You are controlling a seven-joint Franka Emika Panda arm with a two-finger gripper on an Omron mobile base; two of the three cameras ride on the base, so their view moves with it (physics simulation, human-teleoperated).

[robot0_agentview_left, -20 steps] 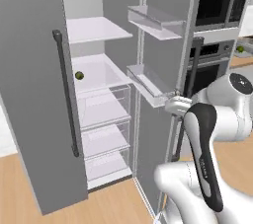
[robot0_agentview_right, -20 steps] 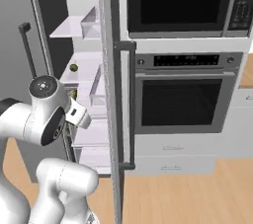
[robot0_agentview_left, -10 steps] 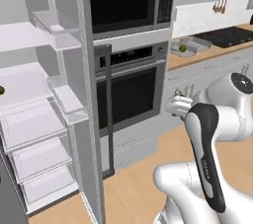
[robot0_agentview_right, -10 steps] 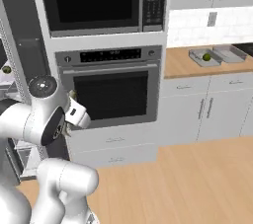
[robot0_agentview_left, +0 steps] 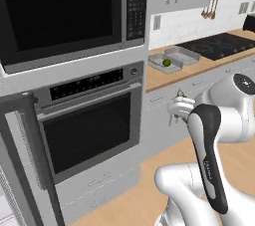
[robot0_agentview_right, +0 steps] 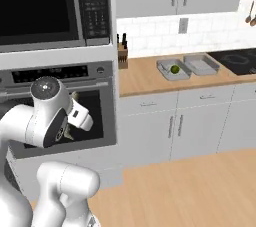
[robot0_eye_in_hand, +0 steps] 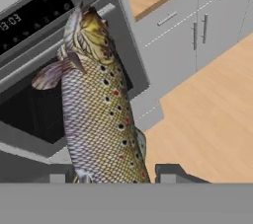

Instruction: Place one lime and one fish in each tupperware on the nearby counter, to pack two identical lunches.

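Carrying the fish pinched in the end effector, the robot faces the oven. Next: reach the far-right desk and lower it into a tupperware holding a lime.

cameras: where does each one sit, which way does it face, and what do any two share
Left base view: behind the arm's left, facing the oven and counter; arm lower right.
Right base view: behind its right, facing the counter and two tupperware, one holding a lime; arm lower left.
Hand view: on the hand, looking along the gripper holding a fish, oven behind.
Both base views share oven, counter, lime.
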